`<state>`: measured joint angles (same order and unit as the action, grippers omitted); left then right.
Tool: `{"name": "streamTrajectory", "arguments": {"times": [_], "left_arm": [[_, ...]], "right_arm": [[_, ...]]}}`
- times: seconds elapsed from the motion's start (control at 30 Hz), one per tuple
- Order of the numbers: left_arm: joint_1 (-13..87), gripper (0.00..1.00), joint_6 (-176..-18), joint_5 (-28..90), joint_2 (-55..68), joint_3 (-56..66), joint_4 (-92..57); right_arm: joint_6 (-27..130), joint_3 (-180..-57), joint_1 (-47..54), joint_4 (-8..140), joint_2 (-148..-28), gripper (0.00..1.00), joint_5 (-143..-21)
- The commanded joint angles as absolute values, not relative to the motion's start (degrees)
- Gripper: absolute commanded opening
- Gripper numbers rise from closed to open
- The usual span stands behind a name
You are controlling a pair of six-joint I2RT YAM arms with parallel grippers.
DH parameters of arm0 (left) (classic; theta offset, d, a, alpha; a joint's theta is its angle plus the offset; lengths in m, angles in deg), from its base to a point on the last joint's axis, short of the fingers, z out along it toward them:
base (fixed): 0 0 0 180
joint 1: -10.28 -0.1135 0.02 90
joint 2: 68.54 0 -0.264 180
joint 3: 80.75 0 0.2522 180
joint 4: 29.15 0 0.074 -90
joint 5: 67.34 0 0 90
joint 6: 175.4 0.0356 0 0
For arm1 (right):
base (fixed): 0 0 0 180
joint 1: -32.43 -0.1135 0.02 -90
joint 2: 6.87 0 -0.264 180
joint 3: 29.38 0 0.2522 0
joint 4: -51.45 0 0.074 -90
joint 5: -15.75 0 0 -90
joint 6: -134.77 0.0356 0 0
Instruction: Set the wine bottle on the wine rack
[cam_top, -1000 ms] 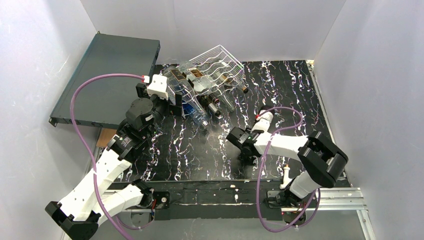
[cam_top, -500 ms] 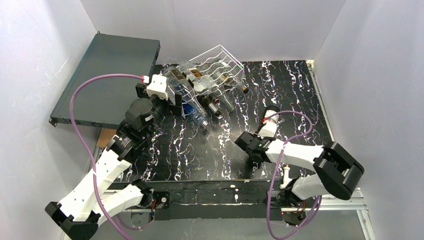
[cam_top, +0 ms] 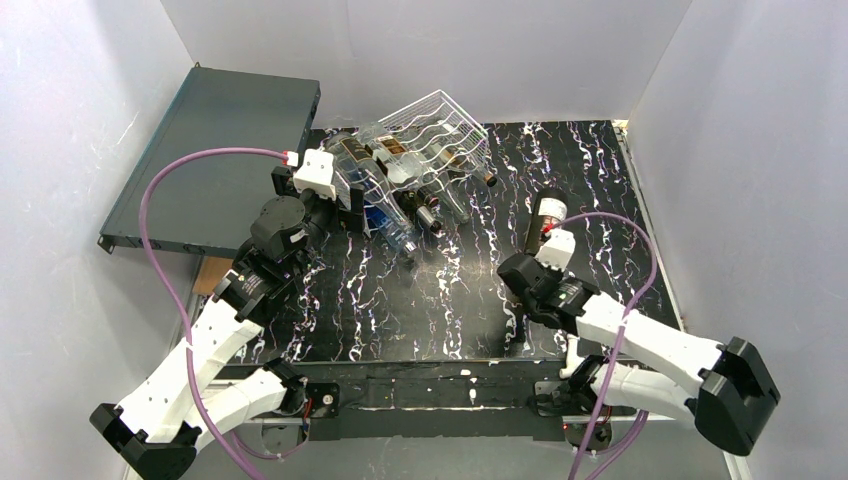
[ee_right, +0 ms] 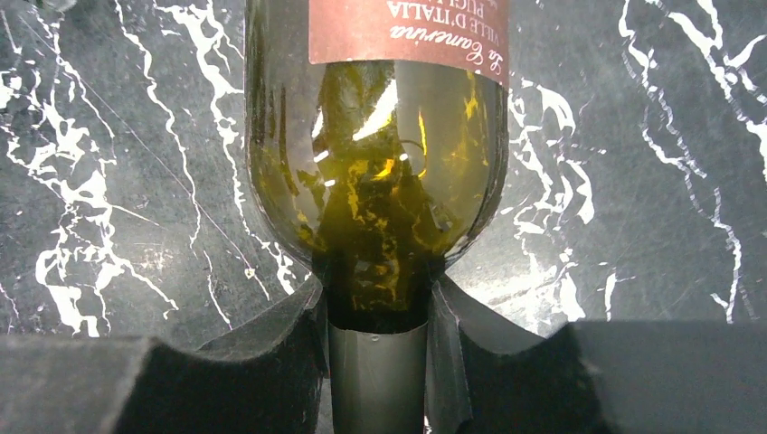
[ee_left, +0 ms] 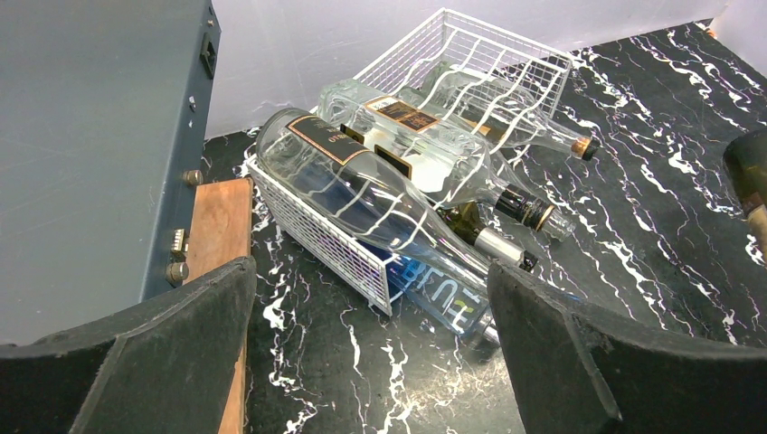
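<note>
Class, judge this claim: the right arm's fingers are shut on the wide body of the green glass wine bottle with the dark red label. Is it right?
No. The right wrist view shows the right arm's fingers shut on the narrow neck of the green glass wine bottle with the dark red label, not its wide body.

Reaches forward with the left arm (cam_top: 215,335), elbow folded back low and left of its base, wrist raised. Holds the left hand (ee_left: 371,362) wide open, black padded fingers (ee_left: 136,362) spread far apart, nothing between them. Stretches the right arm (cam_top: 640,340) low, elbow out to the right of its base, forearm angled in toward the middle. Clamps the right hand (ee_right: 378,339) on the neck of the wine bottle (ee_right: 375,181), one pad on either side, the bottle's body straight ahead of the hand.
</note>
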<state>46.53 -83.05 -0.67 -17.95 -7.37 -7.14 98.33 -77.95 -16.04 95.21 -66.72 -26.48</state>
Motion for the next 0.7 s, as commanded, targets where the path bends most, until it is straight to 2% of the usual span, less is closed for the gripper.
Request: {"name": "streamTrajectory", "arguments": {"times": [0.0,0.33,0.67], "left_arm": [[46.8,0.99,-83.5,-0.9,-18.3,-6.5,-7.2],[47.0,0.99,-83.6,-0.8,-18.1,-6.3,-7.1],[47.1,0.99,-83.5,-1.2,-18.4,-6.4,-7.2]], "right_arm": [[88.9,-80.5,-15.0,90.0,-61.3,0.01,-20.8],[69.7,-88.6,-11.4,82.0,-60.1,0.01,-28.3],[58.6,-96.2,-6.3,72.6,-66.3,0.01,-47.7]]}}
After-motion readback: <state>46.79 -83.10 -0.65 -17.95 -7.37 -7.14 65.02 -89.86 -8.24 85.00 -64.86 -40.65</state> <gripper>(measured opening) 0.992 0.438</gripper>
